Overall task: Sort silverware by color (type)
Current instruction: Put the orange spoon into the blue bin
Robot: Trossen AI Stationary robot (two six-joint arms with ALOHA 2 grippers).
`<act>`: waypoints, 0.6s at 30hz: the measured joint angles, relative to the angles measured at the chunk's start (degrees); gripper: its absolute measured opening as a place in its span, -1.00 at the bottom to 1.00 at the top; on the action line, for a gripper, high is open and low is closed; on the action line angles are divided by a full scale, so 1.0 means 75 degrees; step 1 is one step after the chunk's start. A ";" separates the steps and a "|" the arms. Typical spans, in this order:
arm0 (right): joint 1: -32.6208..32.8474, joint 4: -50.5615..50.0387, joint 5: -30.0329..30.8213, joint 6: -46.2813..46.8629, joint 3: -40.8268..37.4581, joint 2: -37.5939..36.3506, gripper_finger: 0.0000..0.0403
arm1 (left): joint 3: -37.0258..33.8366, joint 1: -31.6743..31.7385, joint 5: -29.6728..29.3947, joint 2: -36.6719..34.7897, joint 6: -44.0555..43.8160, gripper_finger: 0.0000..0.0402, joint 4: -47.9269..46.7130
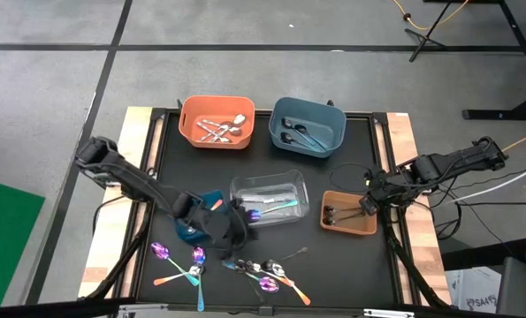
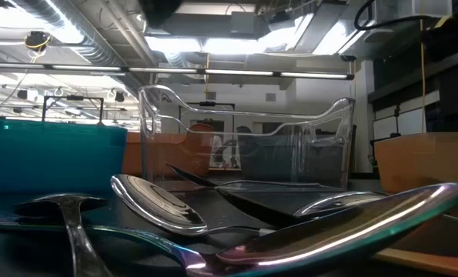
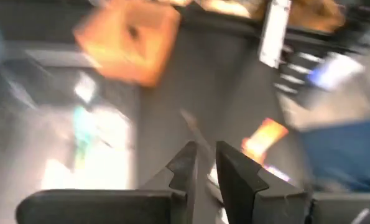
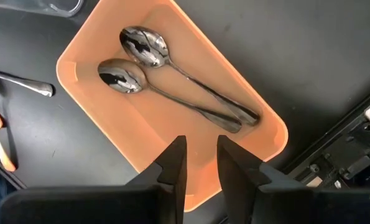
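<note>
Loose silverware (image 1: 267,276) on the mat's near edge: I judge it light, stiff, slippery, best pinched mid-handle; left gripper (image 3: 204,163) above it, right gripper (image 4: 201,155) over the brown bin (image 4: 262,121), both empty, fingers slightly apart.

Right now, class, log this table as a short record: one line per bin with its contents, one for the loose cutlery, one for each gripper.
orange bin: several silver pieces
blue bin: dark utensils
clear bin: teal-handled pieces
brown bin: two dark spoons, side by side
loose silverware: iridescent, orange- and teal-handled pieces at the table's front edge
left gripper: low over the table between the clear bin and the loose silverware
right gripper: above the brown bin, narrow gap, holding nothing
</note>
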 joint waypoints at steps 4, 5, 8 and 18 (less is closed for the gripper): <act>0.0000 0.0000 0.0153 0.0000 0.0000 -0.0002 -0.62 | 0.0001 -0.0464 0.1629 -0.0193 -0.1583 -0.74 -0.1074; 0.0000 0.0000 0.0172 0.0000 0.0000 0.0000 -0.62 | 0.0000 -0.0603 0.2076 -0.0196 -0.2042 -0.74 -0.1339; 0.0000 0.0000 0.0206 0.0000 0.0000 -0.0003 -0.62 | 0.0000 -0.1115 0.3313 -0.0187 -0.3399 -0.74 -0.2083; 0.0000 0.0008 0.0206 0.0001 0.0000 -0.0003 -0.62 | 0.0000 -0.2519 0.3671 -0.0173 -0.7236 -0.72 -0.3542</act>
